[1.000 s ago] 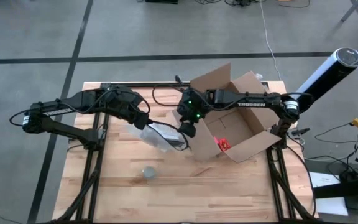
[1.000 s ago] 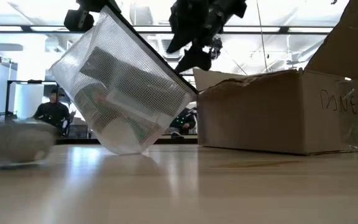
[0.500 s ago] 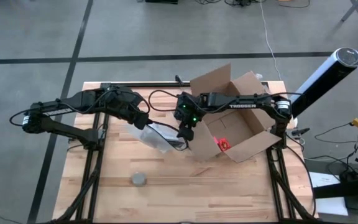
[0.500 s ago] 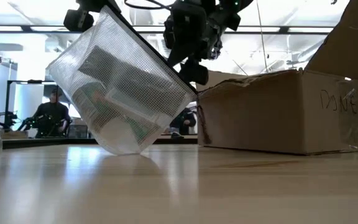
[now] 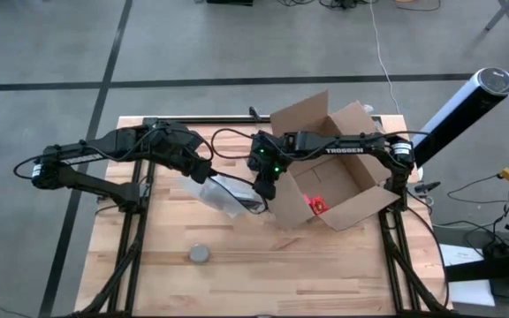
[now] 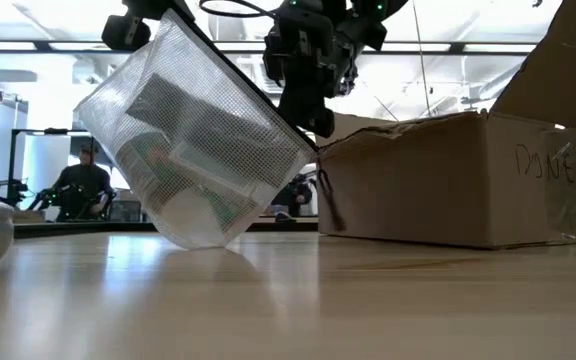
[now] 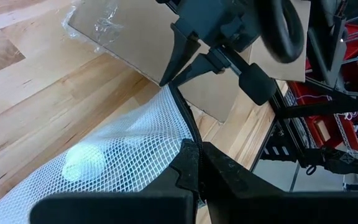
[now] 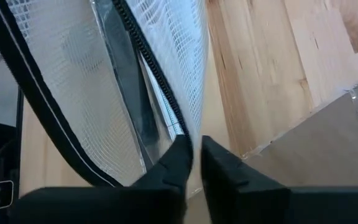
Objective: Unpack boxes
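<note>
High view showed the cardboard box (image 5: 330, 177) open at the table's right edge, light but floppy-flapped, best gripped by a wall; both grippers, left (image 5: 203, 172) and right (image 5: 266, 189), were clamped on the mesh zip pouch (image 5: 230, 194).

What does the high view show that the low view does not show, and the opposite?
Only the high view shows the inside of the cardboard box, with a small red item in it, and the left gripper shut on one end of the mesh pouch.

Only the low view shows handwriting on the box wall and a person in the room behind.

Both show the pouch tilted beside the box, the right gripper shut at its zipper edge, and a small round grey object on the table.
</note>
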